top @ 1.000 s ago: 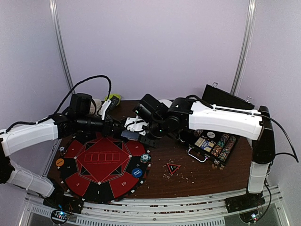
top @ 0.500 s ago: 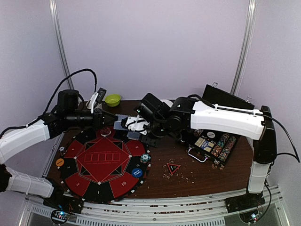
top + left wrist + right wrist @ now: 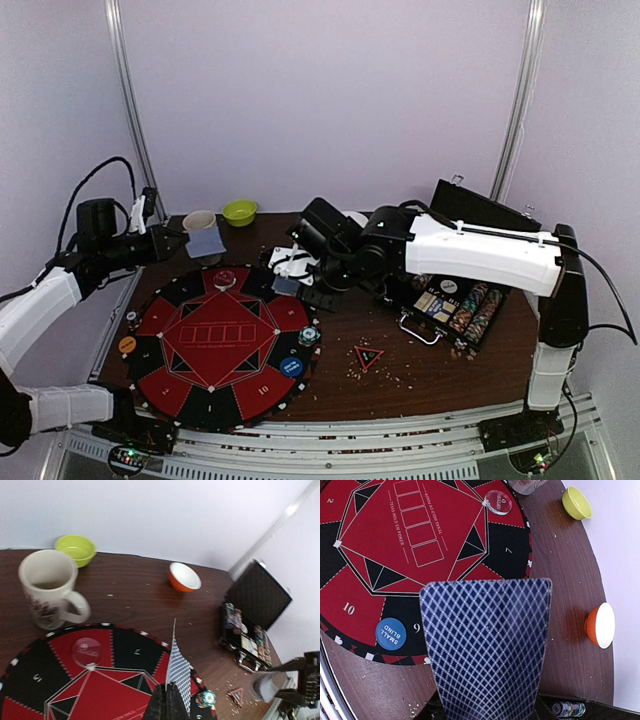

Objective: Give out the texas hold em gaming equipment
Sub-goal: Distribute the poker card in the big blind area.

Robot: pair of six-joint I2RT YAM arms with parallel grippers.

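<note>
Left hand (image 3: 183, 243) farther left, tight on card (image 3: 178, 672); right hand (image 3: 288, 274) tight on second card (image 3: 487, 645).

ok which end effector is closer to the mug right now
left. the left end effector, pinching a card, is right beside the mug; the right end effector, holding another card, is well off to the mug's right

Blue-latticed card (image 3: 485, 645); perhaps striped chips (image 3: 476, 306)
</note>
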